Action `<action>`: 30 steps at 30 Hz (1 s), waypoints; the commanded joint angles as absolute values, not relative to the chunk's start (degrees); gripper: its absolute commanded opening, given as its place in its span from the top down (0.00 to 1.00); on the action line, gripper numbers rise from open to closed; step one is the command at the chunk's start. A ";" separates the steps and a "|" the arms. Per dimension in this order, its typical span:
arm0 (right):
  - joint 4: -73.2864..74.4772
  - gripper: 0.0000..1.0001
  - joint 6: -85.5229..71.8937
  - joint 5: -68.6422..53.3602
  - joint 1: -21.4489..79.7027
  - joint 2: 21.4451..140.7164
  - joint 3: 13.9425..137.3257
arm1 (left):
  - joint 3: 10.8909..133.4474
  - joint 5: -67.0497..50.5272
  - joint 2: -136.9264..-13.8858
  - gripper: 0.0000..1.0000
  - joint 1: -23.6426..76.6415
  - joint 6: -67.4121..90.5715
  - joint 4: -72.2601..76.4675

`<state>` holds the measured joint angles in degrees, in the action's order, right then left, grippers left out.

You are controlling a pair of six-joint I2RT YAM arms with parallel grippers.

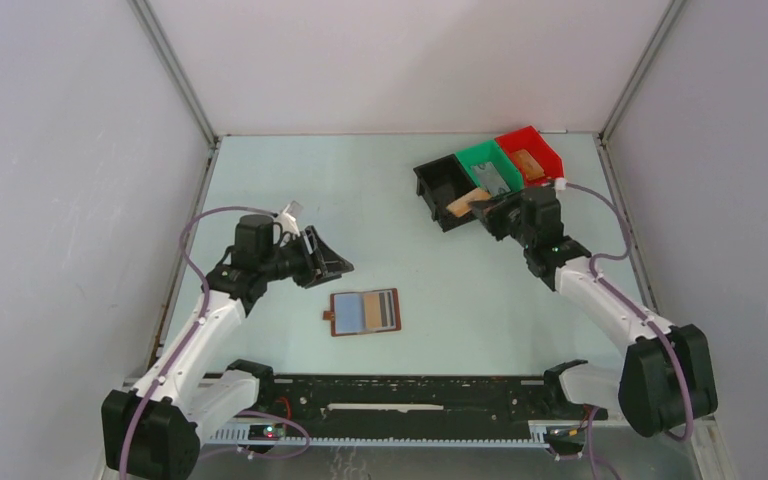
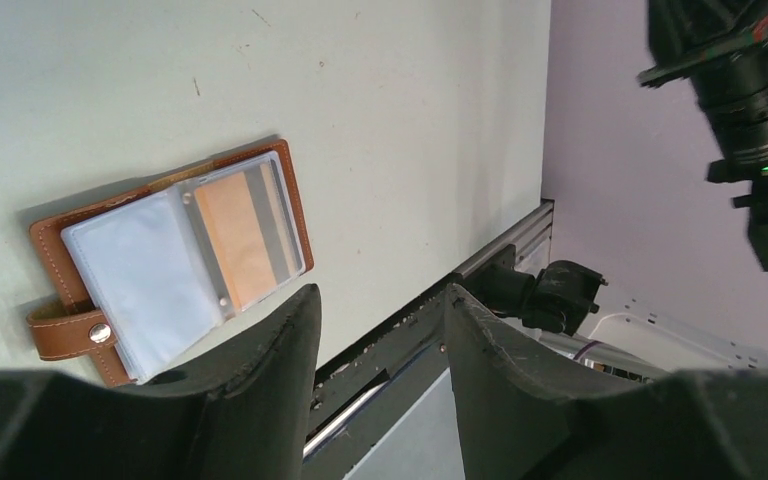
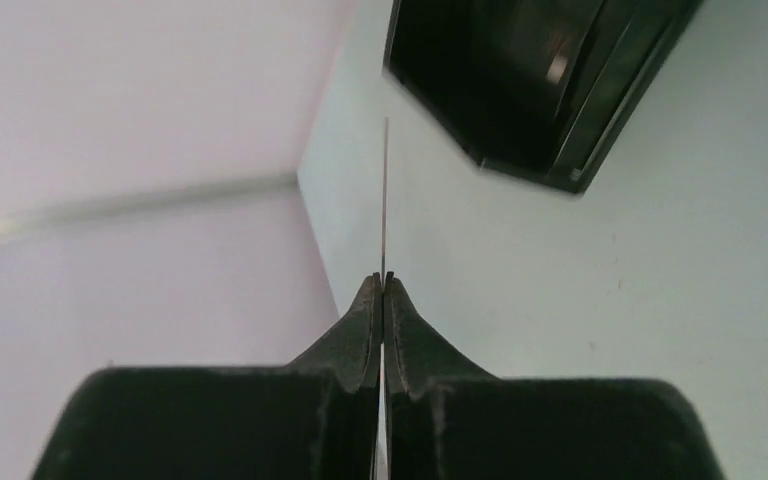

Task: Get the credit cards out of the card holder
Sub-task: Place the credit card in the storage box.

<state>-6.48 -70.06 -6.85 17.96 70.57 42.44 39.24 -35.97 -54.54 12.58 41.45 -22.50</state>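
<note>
**Pale desk: one card lifted away, one left in its sleeve**

Pale green desk (image 1: 380,200) filled the white-walled cell. The card holder (image 1: 365,312) lay open and flat on it, a little ahead of the arm bases, and every place below is given from it. Its long axis ran left to right. Well off to its back right stood three bins (image 1: 488,170), black, green and red in a row. Just to its back left hovered the left fingers (image 1: 328,262), apart and touching nothing, so that arm was plainly the nearer. The right fingers (image 3: 384,285), far to the back right beside the black bin, were pressed together on a tan-orange card (image 1: 463,205), which showed edge-on from the wrist. One orange striped card (image 2: 245,235) sat under the clear sleeve on the holder's right half. I judged it the next to come out.
</note>
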 commanded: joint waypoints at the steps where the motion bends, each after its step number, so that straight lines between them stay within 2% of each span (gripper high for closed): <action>1: 13.58 1.00 -86.05 22.81 16.37 70.02 53.79 | 41.40 -35.02 -54.23 0.46 12.41 39.86 -22.75; 3: 18.08 1.00 -92.79 30.53 16.04 73.39 59.23 | 41.18 -35.07 -54.21 0.46 12.41 39.73 -22.80; 5: 12.29 1.00 -94.79 35.39 15.76 76.98 60.99 | 40.93 -35.22 -54.13 0.46 12.39 39.65 -22.94; 12: -2.05 1.00 -104.65 31.70 10.43 90.95 66.37 | 41.16 -35.07 -54.85 0.46 12.39 39.44 -22.86; 20: 11.12 1.00 -108.09 48.61 12.04 102.44 80.50 | 42.83 -36.04 -58.68 0.46 12.39 38.85 -22.13; 26: 22.23 1.00 -124.73 47.79 11.34 110.97 88.26 | 43.68 -36.62 -61.71 0.47 12.39 38.67 -21.34; 30: 27.14 1.00 -130.24 45.43 10.98 117.63 95.65 | 43.97 -36.55 -62.90 0.47 12.46 38.20 -21.31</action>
